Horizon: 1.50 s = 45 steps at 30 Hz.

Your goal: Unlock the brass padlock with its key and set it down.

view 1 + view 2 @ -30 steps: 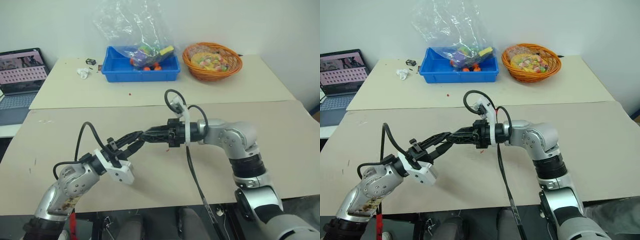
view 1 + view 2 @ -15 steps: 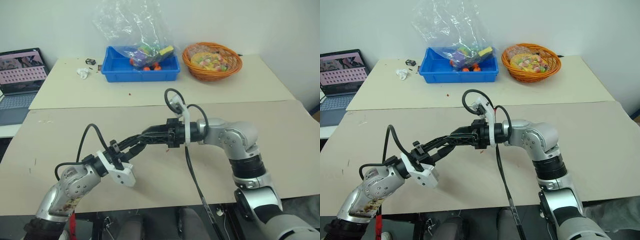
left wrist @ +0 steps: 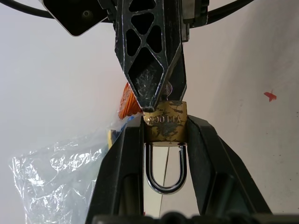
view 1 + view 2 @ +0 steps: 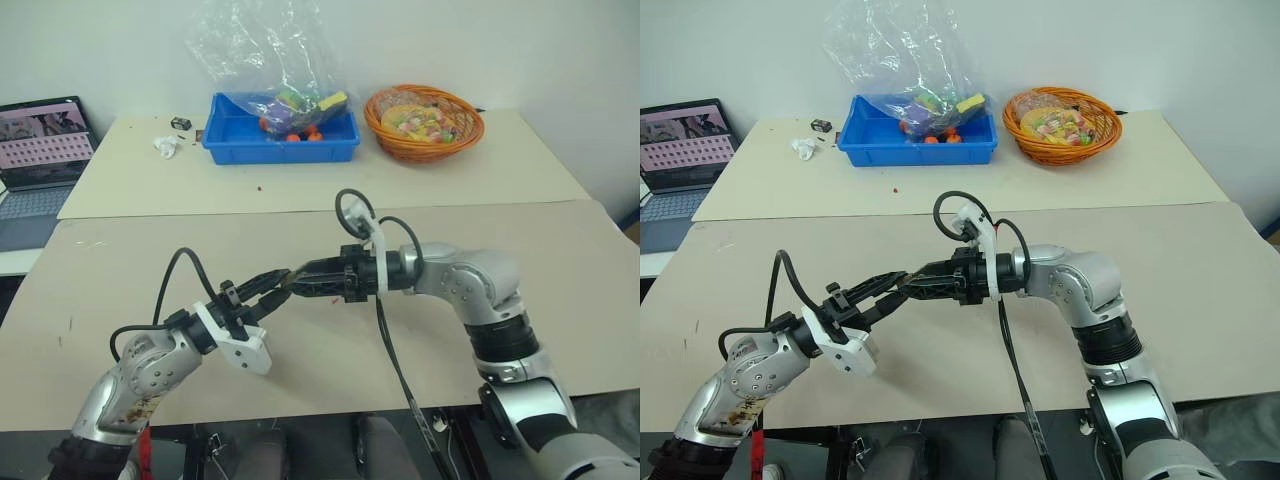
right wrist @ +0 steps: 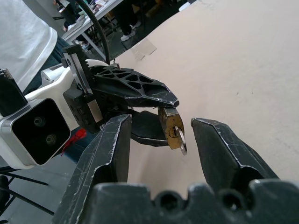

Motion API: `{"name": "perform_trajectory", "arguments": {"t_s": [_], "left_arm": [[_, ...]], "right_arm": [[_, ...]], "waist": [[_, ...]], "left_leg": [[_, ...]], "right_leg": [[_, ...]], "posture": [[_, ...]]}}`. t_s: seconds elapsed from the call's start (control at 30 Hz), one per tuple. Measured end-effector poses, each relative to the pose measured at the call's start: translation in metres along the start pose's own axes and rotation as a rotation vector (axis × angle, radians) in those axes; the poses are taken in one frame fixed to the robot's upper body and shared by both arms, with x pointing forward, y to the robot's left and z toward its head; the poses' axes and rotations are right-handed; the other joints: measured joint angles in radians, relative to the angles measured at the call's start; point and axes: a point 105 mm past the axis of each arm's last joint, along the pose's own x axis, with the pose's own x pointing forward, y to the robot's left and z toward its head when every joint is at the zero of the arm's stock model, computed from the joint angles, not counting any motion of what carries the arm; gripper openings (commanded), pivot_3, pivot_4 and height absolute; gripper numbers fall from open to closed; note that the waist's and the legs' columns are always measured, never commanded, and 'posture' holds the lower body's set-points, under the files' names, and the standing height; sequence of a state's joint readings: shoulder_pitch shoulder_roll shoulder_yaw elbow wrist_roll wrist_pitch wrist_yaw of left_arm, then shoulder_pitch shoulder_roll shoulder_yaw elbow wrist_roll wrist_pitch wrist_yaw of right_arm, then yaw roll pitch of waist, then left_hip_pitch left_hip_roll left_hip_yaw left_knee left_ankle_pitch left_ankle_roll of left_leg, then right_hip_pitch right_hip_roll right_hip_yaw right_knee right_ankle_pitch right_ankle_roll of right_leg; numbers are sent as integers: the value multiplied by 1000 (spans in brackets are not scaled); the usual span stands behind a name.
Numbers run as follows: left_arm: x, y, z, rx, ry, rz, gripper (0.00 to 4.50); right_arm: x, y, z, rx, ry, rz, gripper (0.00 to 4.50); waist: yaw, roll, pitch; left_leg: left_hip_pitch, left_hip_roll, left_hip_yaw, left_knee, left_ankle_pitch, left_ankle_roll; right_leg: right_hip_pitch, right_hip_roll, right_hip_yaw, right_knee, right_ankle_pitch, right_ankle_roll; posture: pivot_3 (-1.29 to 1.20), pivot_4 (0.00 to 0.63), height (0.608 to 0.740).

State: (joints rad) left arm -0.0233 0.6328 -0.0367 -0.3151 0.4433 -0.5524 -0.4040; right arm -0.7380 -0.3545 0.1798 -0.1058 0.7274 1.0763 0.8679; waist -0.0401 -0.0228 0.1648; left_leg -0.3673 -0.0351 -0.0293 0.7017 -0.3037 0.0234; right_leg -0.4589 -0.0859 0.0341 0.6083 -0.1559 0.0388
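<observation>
The little brass padlock (image 3: 165,126) is pinched tight between the two fingers of my left gripper (image 4: 272,288), up above the tan table (image 4: 560,270), with its silvery loop pointing back toward my wrist. The key (image 5: 181,142) sticks out of its bottom end. My right gripper (image 5: 161,135) is open, one finger on each side of the key, not squeezing it.
</observation>
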Motion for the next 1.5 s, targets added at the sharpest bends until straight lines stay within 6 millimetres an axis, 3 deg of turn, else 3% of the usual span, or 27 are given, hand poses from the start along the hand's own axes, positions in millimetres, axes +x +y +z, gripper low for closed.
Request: {"name": "perform_trajectory", "arguments": {"t_s": [0.1, 0.2, 0.37, 0.8, 0.87, 1.1, 1.2, 1.37, 1.5], "left_arm": [[0, 0, -1, -3, 6, 0, 809], [0, 0, -1, -2, 6, 1, 809], [0, 1, 2, 0, 2, 3, 809], [0, 1, 0, -12, 9, 4, 809], [0, 1, 0, -18, 12, 4, 1813], [1, 0, 2, -39, -2, -4, 4172], [1, 1, 2, -38, 0, -4, 4288], [-3, 3, -1, -58, 18, 2, 4288], [-9, 1, -4, -220, 33, -5, 4288]], "right_arm": [[0, 0, 0, 1, -1, 2, 2583], [1, 0, 0, 6, -2, 3, 1862], [1, -4, -1, 14, -1, -13, 185], [3, -4, -1, 15, -4, -14, 127], [3, -4, -1, 16, -6, -19, 127], [5, -7, -3, 36, -8, -29, 125], [4, -14, -6, 59, -4, -50, 125], [-10, -44, -11, 100, 10, -160, 125], [-20, -50, -9, 93, 20, -178, 125]], "waist": [[0, 0, 0], [0, 0, 0], [0, 0, 0], [0, 0, 0], [0, 0, 0], [0, 0, 0], [-1, 0, 0], [-1, 0, 0], [-3, 0, 0]], "left_leg": [[0, 0, 0, 0, 0, 0], [0, 0, 0, 0, 0, 0], [0, 0, 0, 0, 0, 0], [0, 0, 0, 0, 0, 0], [0, 0, 0, 0, 0, 0], [0, 0, 0, 0, 0, 0], [0, 0, 0, 0, 0, 0], [0, 0, 0, 0, 0, 0], [0, 0, 0, 0, 0, 0]], "right_leg": [[0, 0, 0, 0, 0, 0], [0, 0, 0, 0, 0, 0], [0, 0, 0, 0, 0, 0], [0, 0, 0, 0, 0, 0], [0, 0, 0, 0, 0, 0], [0, 0, 0, 0, 0, 0], [0, 0, 0, 0, 0, 0], [0, 0, 0, 0, 0, 0], [0, 0, 0, 0, 0, 0]], "posture": [[0, 150, 735], [0, 150, 735], [0, 150, 735], [0, 150, 735], [0, 150, 735], [0, 150, 735], [0, 150, 735], [0, 150, 735], [0, 150, 735]]}}
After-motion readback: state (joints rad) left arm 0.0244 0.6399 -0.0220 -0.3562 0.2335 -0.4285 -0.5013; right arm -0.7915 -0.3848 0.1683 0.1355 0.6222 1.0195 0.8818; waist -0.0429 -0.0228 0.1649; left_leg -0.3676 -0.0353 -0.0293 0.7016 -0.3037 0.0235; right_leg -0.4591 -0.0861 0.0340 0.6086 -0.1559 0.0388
